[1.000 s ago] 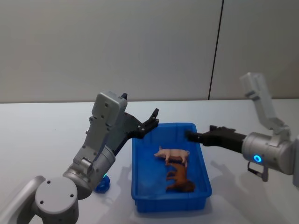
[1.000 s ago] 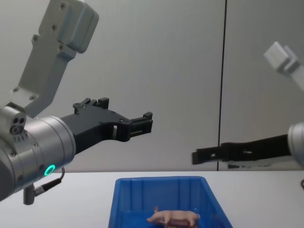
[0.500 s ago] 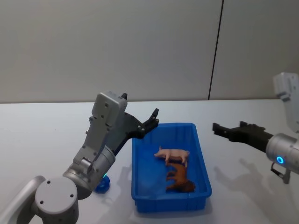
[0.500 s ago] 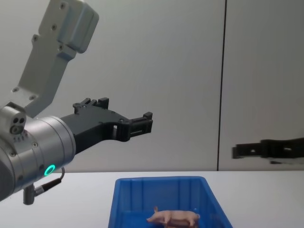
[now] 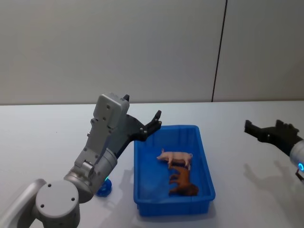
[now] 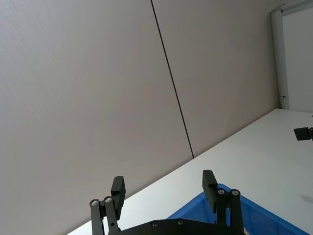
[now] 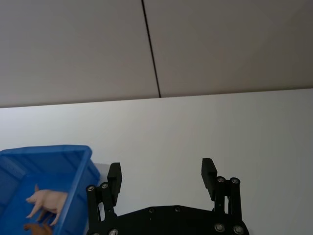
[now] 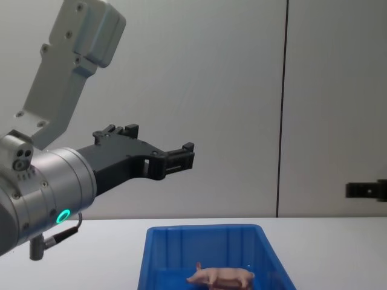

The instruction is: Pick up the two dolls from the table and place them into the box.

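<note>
The left jaws stand wide, their fingers [image 6: 118,188] well apart with nothing between them. They hang in the air above the far left corner of the box [image 5: 138,164], pointing forward past its rim. The right jaws are spread just as wide, fingers [image 7: 209,172] bare, and sit over open counter [image 5: 47,133] well to the right of the box, touching nothing. Wide and empty suits both, in my judgement, since both dolls are already in the box and neither arm has anything to carry.

Outward from there, the left arm [image 5: 107,137] slopes up from the robot's near left, held high enough that the jaws clear the rim. The right arm [image 5: 298,154] comes in at the right edge, well apart from the box, which leaves the space over it free.

The pig [image 5: 175,156] is toward the middle of the box floor. The brown animal [image 5: 183,183] is just beside it on the nearer side, so close that I cannot tell whether they touch. With both dolls inside the walls the task looks done, and what remains is likely only parking the arms
</note>
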